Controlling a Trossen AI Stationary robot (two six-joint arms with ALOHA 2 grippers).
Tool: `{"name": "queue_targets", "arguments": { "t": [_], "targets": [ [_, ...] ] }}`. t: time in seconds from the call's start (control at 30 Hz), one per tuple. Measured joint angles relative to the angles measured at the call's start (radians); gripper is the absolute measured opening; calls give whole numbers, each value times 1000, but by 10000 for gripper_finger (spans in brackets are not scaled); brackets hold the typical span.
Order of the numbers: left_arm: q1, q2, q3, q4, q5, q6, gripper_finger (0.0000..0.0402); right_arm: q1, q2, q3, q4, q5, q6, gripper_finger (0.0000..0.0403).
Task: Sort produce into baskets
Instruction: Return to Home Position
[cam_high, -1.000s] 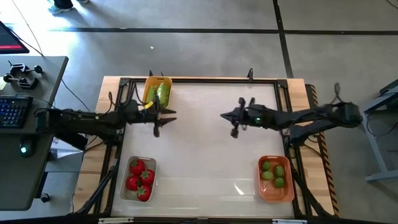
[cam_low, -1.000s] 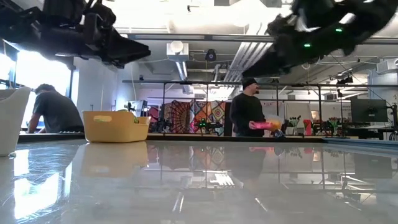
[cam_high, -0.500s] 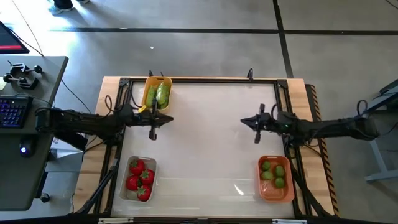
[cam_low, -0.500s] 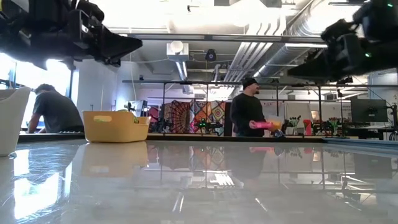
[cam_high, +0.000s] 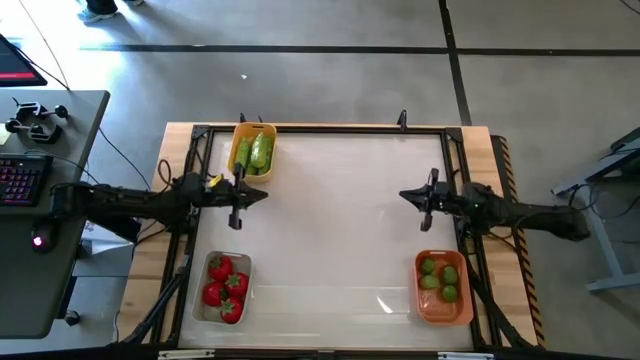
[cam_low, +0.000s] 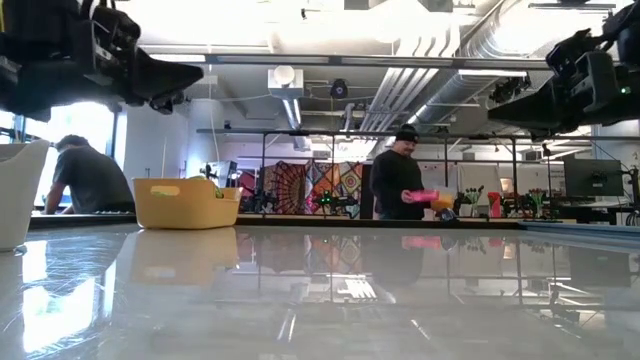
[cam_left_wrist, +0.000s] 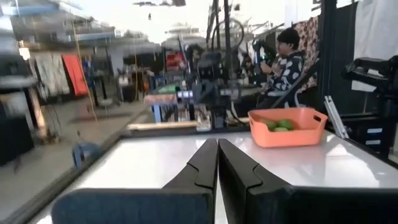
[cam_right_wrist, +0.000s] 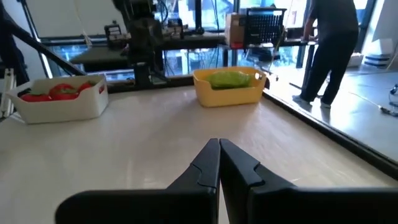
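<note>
High view: bright, even overhead light. The white table (cam_high: 330, 230) carries one small glare patch at near right, just beside the orange basket (cam_high: 441, 314); we note only faint shadows on its top. Low view: the ceiling and the left window (cam_low: 40, 130) burn out to white, so the left arm (cam_low: 90, 70) and right arm (cam_low: 580, 85) read as black silhouettes. The tabletop mirrors the room (the yellow basket (cam_low: 186, 210) doubles beneath itself). Right wrist view: daylight from the far windows (cam_right_wrist: 62, 25), soft sheen on the table.
</note>
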Motion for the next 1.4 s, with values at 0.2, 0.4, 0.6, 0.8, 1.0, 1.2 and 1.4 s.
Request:
{"name": "queue_targets", "arguments": {
  "t": [0.2, 0.4, 0.6, 0.8, 1.0, 1.2, 1.4],
  "targets": [
    [-16, -122, 2, -138, -7, -1, 0, 0, -108, 0, -16, -7, -45, 0],
    [-19, -273, 2, -309, -40, 11, 0, 0, -113, 0, -17, -7, -46, 0],
    [-19, -476, 2, -501, -81, 18, 0, 0, -113, 0, -17, -2, -65, 0],
    [-19, -708, 2, -681, -109, 18, 0, 0, -113, 0, -16, 4, -72, 0],
    [-25, -796, 1, -774, -123, 1, 0, -2, -115, 0, -15, 10, -69, 0],
    [-40, -797, 2, -775, -138, 13, 0, -42, -114, 0, -15, 15, -80, 0],
    [-37, -793, 3, -906, -256, -25, 0, -108, -113, 0, -14, 24, -81, 0]
  ]
}}
